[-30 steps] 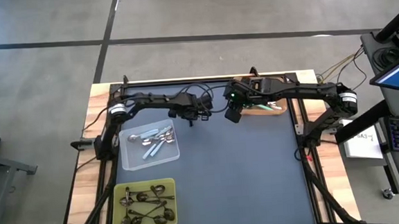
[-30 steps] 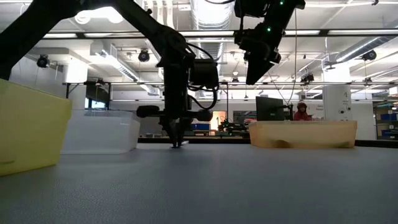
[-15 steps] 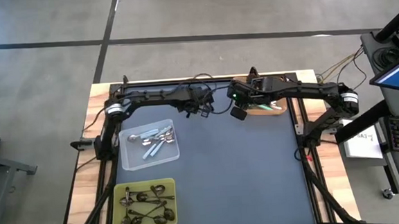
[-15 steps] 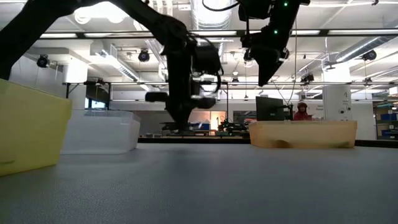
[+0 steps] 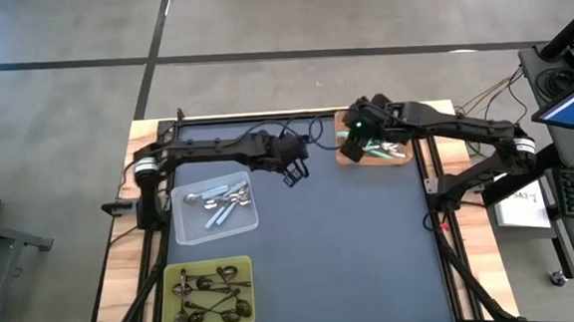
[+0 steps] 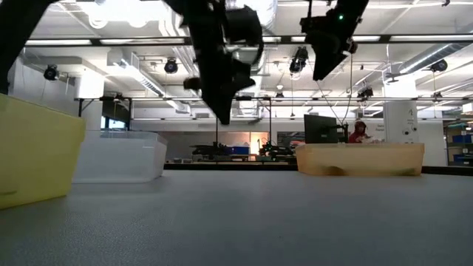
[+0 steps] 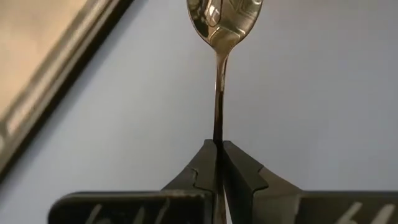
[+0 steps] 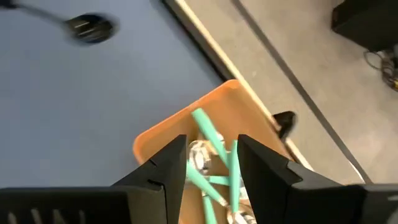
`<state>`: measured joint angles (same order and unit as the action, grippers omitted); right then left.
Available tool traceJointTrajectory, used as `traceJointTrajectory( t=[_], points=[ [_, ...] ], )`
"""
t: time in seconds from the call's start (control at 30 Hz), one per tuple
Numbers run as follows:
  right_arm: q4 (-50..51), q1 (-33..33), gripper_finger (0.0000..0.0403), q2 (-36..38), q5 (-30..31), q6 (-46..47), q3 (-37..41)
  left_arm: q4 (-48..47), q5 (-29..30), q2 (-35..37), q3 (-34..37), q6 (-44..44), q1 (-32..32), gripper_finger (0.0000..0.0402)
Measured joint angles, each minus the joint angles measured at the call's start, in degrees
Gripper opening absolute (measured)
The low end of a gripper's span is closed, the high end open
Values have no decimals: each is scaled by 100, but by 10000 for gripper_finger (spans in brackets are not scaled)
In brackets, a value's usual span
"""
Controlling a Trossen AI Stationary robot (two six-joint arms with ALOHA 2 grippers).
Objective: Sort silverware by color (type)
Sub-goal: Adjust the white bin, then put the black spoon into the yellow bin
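The left gripper (image 7: 219, 152) is clamped shut on the thin dark handle of a metal spoon (image 7: 221, 37), whose shiny bowl points away from the fingers. In the high view this gripper (image 5: 293, 173) hangs above the dark worktop (image 5: 353, 257), toward 11 o'clock of the mat, and in the low view it is seen well clear of the surface.

Just beyond it, at 9 o'clock, a clear tray (image 5: 214, 206) holds pale blue spoons, and at 7 o'clock a yellow tray (image 5: 209, 295) holds dark metal spoons. The carry step seems to be in hand: a plain metal spoon is lifted and not yet delivered. The clear tray is judged the right goal, so the next move calls for a swing toward 9 o'clock, a lowering over the clear tray, and only then a release.

The right gripper (image 8: 211, 165) is held open and empty above the orange tray (image 5: 350, 157) at 1 o'clock, where teal spoons (image 8: 211, 140) lie.
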<state>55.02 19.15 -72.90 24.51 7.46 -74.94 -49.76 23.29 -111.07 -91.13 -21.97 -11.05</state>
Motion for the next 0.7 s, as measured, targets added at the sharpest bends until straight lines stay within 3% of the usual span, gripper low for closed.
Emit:
traceJointTrajectory(
  t=[0.3, 0.53, 0.7],
  points=[
    [71, 361, 130, 470, 267, -220, 73, -368, -294, 1151, 50, 1138, 788, 2],
    [40, 350, 120, 896, 234, -187, 413, -550, -595, 2437, 493, 603, 1683, 1],
    [35, 350, 119, 1252, 227, 24, 647, -35, -560, 2603, 940, 623, 1807, 1]
  ],
)
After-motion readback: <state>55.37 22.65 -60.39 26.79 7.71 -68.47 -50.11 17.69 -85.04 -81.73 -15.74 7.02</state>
